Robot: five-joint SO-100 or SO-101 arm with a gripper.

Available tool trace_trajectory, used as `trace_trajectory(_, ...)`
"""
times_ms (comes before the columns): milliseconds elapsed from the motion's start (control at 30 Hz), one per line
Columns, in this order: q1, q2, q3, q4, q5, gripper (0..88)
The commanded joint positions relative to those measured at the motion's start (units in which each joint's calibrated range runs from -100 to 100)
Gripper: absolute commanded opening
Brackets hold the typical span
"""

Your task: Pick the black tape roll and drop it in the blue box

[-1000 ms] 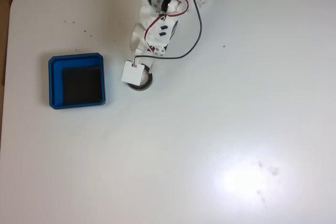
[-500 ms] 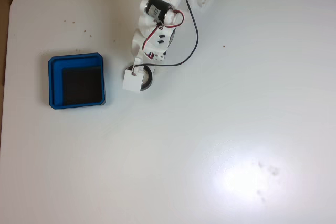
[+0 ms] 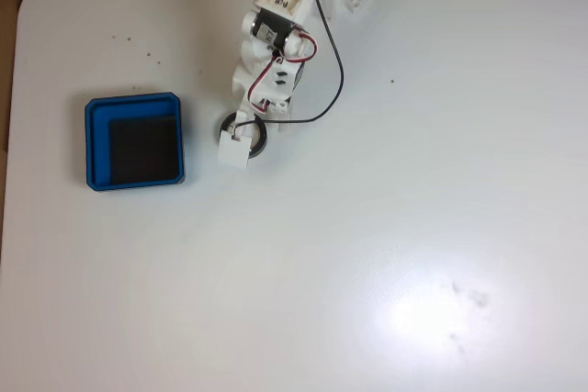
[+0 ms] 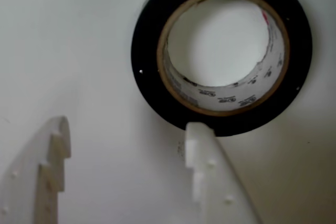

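On the white table, left side: the blue box [image 3: 135,141] sits flat with its black floor bare, well apart from the arm; I judge it waits there as the drop target.
Table [image 3: 386,227]: plain white, with a bright glare patch toward the near right in the fixed view.
Tape: the black tape roll [image 3: 258,139] lies flat to the right of the box, its open centre up [image 4: 223,51], so a finger could go inside the ring.
Gripper [image 4: 128,132]: I see it part open with nothing held, both white fingers [image 4: 202,153] just short of the roll; the right one nearly touches the black rim, the left one hangs over bare table.
Arm [image 3: 276,29]: I have it reaching down from the far edge, wrist over the roll.
Step, as I judge it: lining up the grasp; roll not yet lifted.
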Motion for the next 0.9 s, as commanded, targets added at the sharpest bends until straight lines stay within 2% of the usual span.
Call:
trace_trajectory(0,0.26,-0.3,-3.88,-0.48,-0.22,20.4)
trace_trajectory(367,0.26,-0.3,-3.97,-0.81,-0.22,20.4)
trace_trajectory(567,0.65,1.04,-3.43,-7.49,-0.22,20.4)
trace_trajectory(867,0.84,3.29,-3.34,-7.74,0.4,20.4)
